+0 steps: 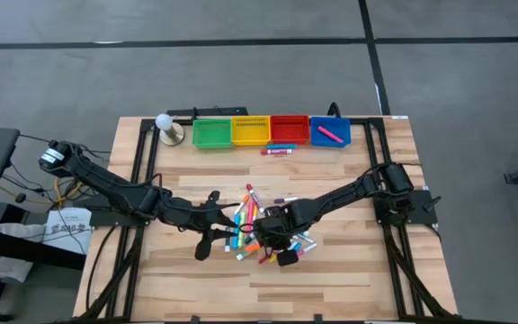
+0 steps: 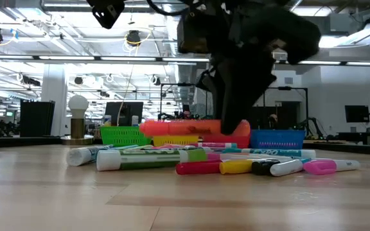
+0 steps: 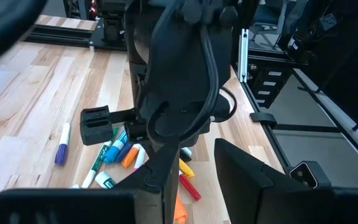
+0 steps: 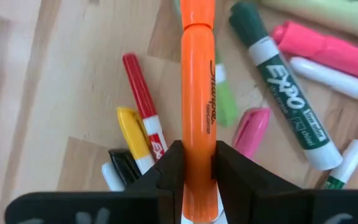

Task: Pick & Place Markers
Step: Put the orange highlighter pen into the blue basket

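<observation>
Our right gripper point(image 4: 198, 167) stands clamped on an orange marker point(image 4: 198, 106), its two dark fingers pressed against the barrel's sides near one end. The marker's long axis runs crosswise to the claw, roughly level under the wrist, so most of the barrel projects sideways beyond the fingers. In the low view we see that same orange marker point(image 2: 191, 127) held roughly level and clear of the table, just above the heap.

Directly beneath and around the claw lies the pile of markers point(image 1: 263, 229): a red one point(image 4: 143, 106), a yellow one point(image 4: 133, 137), a pink cap point(image 4: 251, 132) and a green Expo pen point(image 4: 283, 87) all rest on the wood below the held barrel, none touching it as far as we can tell.

The bins stand well apart from the claw, in a row at the table's far edge: green bin point(image 1: 211, 133), yellow bin point(image 1: 250, 131), red bin point(image 1: 289, 130) and blue bin point(image 1: 330, 132). Which of them should take an orange marker we cannot tell.

Our left gripper point(image 1: 216, 227) hovers just beside the pile on the side away from the right claw, fingers apart and holding nothing. Its wrist view looks past them onto the right arm.

We judge the right arm the one to carry, since it alone holds a marker; the sideways-pointing barrel will need care over a bin's rim.
</observation>
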### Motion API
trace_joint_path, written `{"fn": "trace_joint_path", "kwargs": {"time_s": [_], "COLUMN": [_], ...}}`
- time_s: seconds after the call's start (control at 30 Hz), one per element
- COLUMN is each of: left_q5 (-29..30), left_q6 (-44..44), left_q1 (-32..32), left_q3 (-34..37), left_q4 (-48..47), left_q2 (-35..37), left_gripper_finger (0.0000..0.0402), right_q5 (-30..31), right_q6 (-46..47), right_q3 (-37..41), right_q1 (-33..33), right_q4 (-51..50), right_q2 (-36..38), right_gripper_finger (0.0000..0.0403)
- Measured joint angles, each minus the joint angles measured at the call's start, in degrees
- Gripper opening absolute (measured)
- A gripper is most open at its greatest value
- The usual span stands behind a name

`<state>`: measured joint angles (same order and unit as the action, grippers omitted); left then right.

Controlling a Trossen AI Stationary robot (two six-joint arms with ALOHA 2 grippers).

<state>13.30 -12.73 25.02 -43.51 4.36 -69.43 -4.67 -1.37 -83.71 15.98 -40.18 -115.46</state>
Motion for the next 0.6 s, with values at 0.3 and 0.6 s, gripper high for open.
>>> {"fn": "trace_joint_path", "kwargs": {"time_s": [0.3,0.6], "left_q5": [0.28,0.39], "left_q6": [0.0,0.0], "left_q1": [0.0,0.0], "left_q3": [0.0,0.0], "left_q4": [0.46,0.69], "left_q2": [0.04,0.04], "left_gripper_finger": [0.0102,0.0102], "right_q5": [0.0,0.15], "right_q6": [5.9,5.95], "right_q3": [-3.77,-7.13], "right_q1": [-0.13,-2.56], "right_q4": [-1.78,-6.76], "right_q2": [0.0,-0.02], "right_gripper_finger": [0.0063,0.0063]}}
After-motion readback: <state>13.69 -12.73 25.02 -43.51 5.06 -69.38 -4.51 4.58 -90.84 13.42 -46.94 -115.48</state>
